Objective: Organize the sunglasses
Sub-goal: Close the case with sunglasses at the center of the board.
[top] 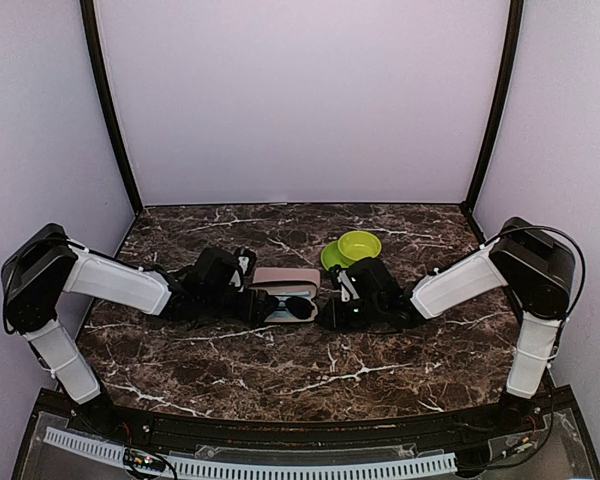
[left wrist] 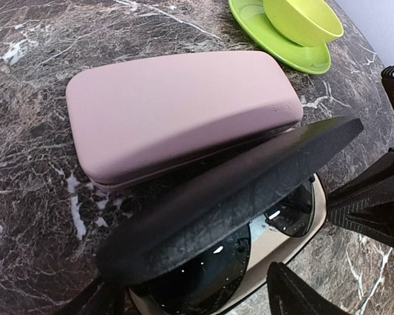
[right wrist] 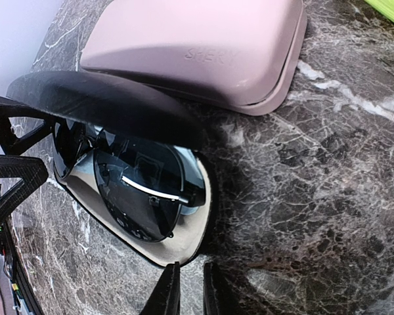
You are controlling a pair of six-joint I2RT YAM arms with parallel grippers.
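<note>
Sunglasses (left wrist: 207, 266) with a thin black wire frame and dark lenses lie in the cream-lined black oval case (right wrist: 184, 236). Its black lid (left wrist: 243, 190) hangs half-raised over them. In the overhead view the case (top: 292, 308) sits between both grippers. My left gripper (left wrist: 184, 292) stands open, its fingers (left wrist: 295, 292) straddling one end of the case. My right gripper (right wrist: 189, 275) is shut with only a thin gap and nothing in it. Its tips rest on the marble just off the case's other end.
A shut pink rectangular case (top: 285, 277) lies right behind the black case, almost touching it. A lime-green bowl on a green plate (top: 352, 247) stands behind my right gripper. Purple walls enclose the marble table (top: 280, 370).
</note>
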